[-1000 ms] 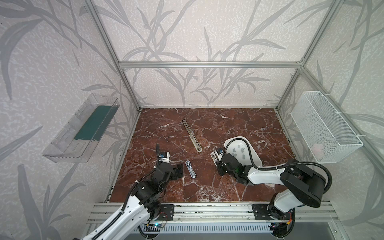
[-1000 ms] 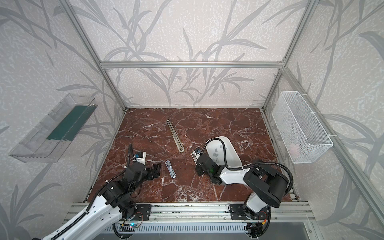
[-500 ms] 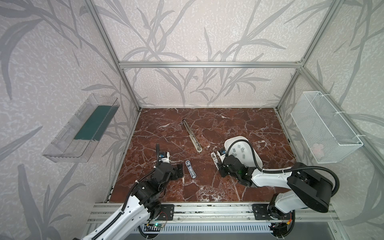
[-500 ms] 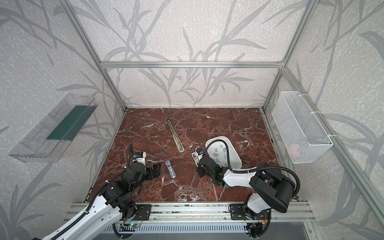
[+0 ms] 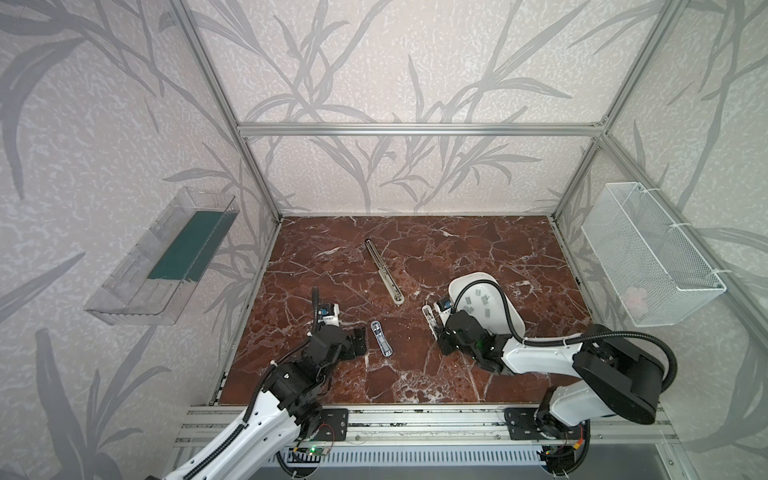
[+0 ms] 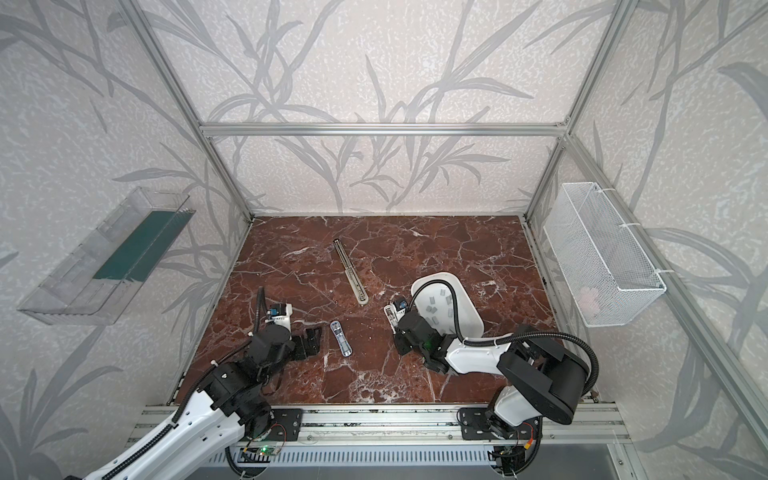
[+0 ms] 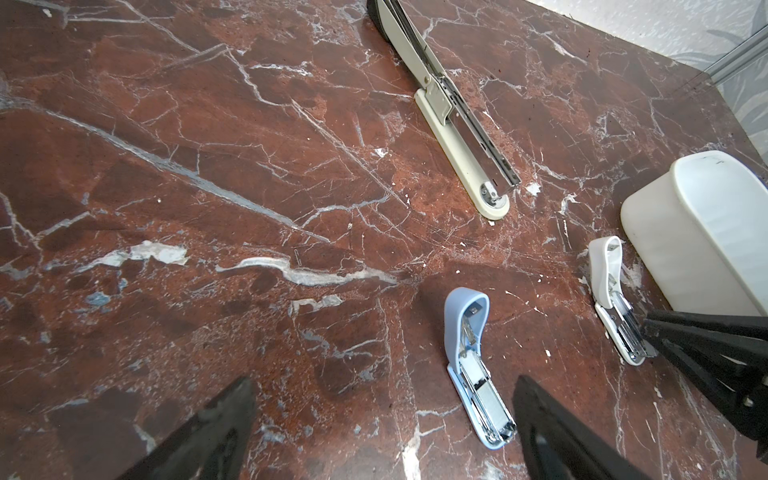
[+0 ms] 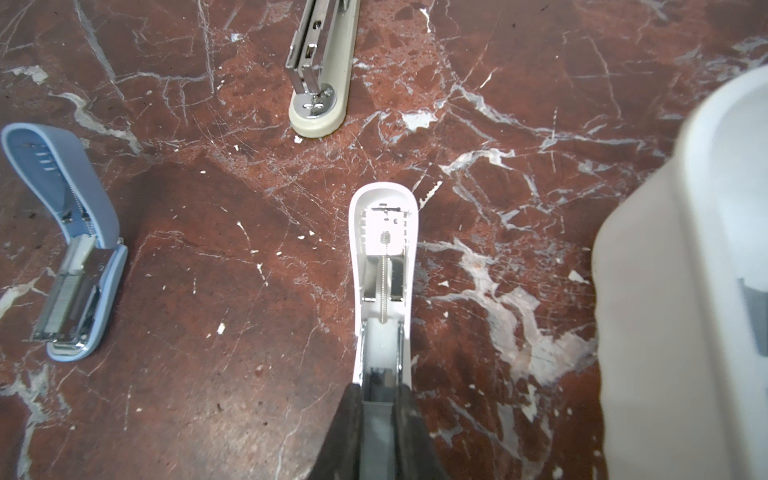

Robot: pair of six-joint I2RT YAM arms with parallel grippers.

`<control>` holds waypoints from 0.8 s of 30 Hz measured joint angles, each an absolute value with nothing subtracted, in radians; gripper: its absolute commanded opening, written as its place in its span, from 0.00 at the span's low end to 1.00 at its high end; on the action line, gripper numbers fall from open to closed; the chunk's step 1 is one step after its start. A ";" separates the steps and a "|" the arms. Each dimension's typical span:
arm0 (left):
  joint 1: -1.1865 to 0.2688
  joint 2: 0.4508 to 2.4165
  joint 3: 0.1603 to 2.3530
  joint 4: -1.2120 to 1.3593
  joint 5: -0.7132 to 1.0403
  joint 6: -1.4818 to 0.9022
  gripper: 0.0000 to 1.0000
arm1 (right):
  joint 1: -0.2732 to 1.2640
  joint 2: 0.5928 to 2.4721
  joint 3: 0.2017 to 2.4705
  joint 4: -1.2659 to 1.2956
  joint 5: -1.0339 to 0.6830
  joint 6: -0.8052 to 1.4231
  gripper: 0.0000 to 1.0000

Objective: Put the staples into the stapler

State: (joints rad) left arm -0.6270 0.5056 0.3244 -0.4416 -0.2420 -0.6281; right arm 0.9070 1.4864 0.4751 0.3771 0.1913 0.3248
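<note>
Bright even light, soft shadows; right hand (image 8: pixel 379 395) blurred in wrist view.

The tray (image 5: pixel 482 275) holds staples (image 5: pixel 468 297); small stapler (image 5: pixel 429 316) just left, second stapler (image 5: pixel 381 338) farther left, long stapler (image 5: pixel 384 272) behind.

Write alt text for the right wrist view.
Right gripper shut on a grey staple strip over the magazine of the open white stapler. Nearby: an open, loaded blue stapler, a beige long stapler, a white tray.

White arms (image 5: pixel 536 358), black joints (ribbed black cables (image 5: pixel 504 302)).
</note>
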 measured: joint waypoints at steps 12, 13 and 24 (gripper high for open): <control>-0.627 0.506 0.324 -0.442 -0.242 -0.628 0.97 | 0.912 1.518 0.495 0.377 0.202 0.327 0.15; -0.627 0.506 0.324 -0.442 -0.242 -0.628 0.97 | 0.913 1.518 0.495 0.377 0.203 0.329 0.15; -0.627 0.506 0.324 -0.442 -0.242 -0.628 0.97 | 0.925 1.517 0.495 0.348 0.210 0.337 0.37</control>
State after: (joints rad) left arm -0.6270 0.5056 0.3244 -0.4416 -0.2417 -0.6281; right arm 0.9249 1.5166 0.4946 0.3481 0.2100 0.3374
